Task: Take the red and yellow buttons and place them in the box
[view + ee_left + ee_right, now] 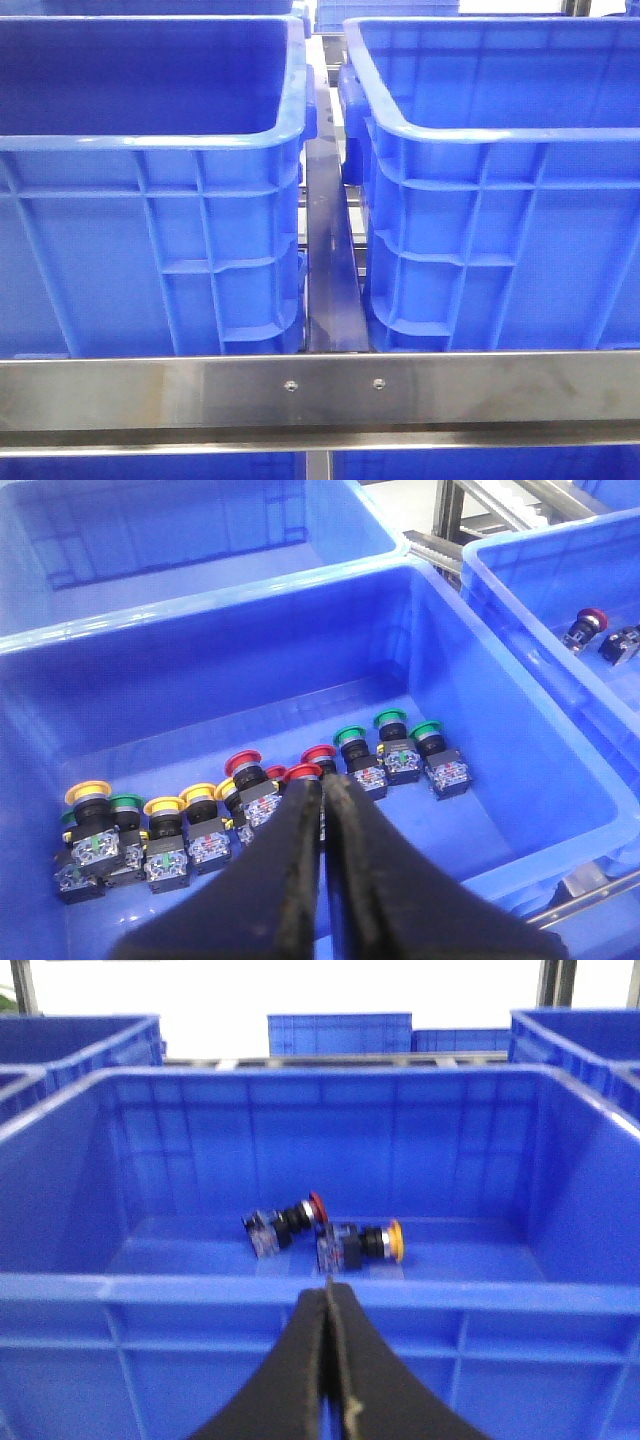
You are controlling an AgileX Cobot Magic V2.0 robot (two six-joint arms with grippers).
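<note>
In the left wrist view, a row of push buttons lies on the floor of a blue bin (480, 720): yellow ones (163, 807) at one end, red ones (243, 763) in the middle, green ones (390, 720) at the other end. My left gripper (325, 786) is shut and empty, its tips just in front of a red button (302, 773). In the right wrist view, a second blue box (320, 1293) holds one red button (290, 1222) and one yellow button (365, 1243). My right gripper (328, 1290) is shut and empty, level with that box's near rim.
The front view shows only the two blue bins, left (150, 140) and right (480, 135), with a metal rail (320, 390) in front; no gripper or button shows there. More blue bins (340, 1032) stand behind. The neighbouring bin (560, 600) holds a red button (588, 622).
</note>
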